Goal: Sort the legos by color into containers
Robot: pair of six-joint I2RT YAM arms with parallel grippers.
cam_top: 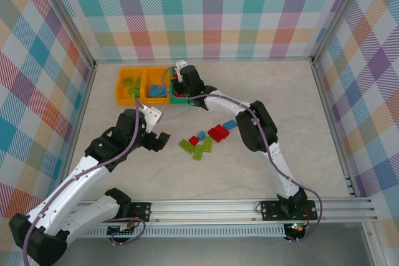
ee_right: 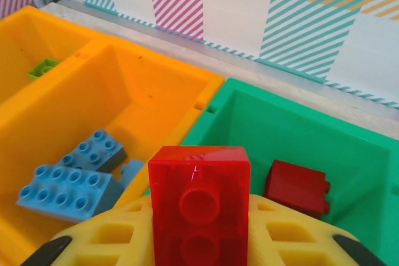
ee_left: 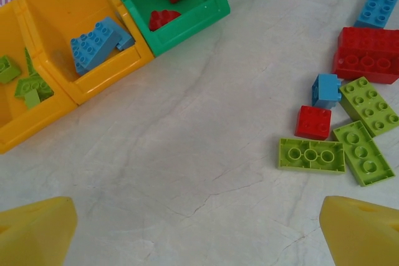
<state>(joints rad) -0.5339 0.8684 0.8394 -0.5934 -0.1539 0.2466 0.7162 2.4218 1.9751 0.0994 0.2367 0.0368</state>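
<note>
The right fingers (ee_right: 283, 232), yellow and ribbed, grip a red rectangular studded plastic brick (ee_right: 199, 204) upright, over the inside of the green plastic bin (ee_right: 287, 123), toward the side that joins the middle orange plastic bin (ee_right: 149, 91). A darker red brick (ee_right: 298, 186) lies in the green bin at 3 o'clock of the held one. Light blue studded bricks (ee_right: 68, 191) lie in the middle orange bin at 9 o'clock, and a lime green brick (ee_right: 42, 68) shows in the end orange bin (ee_right: 25, 35) at 10 o'clock.

From above, the three joined bins sit at 11 o'clock on the pale marbled bench (cam_top: 287, 98).

The left fingers (ee_left: 34, 235) are spread wide with nothing between them, over bare bench. Loose bricks lie at their 2 o'clock: a large red block (ee_left: 368, 54), a long light blue block (ee_left: 377, 4) beyond it, a small blue cube (ee_left: 325, 88) touching a small red square brick (ee_left: 313, 121), and three lime green flat bricks (ee_left: 310, 155) just beside these.
</note>
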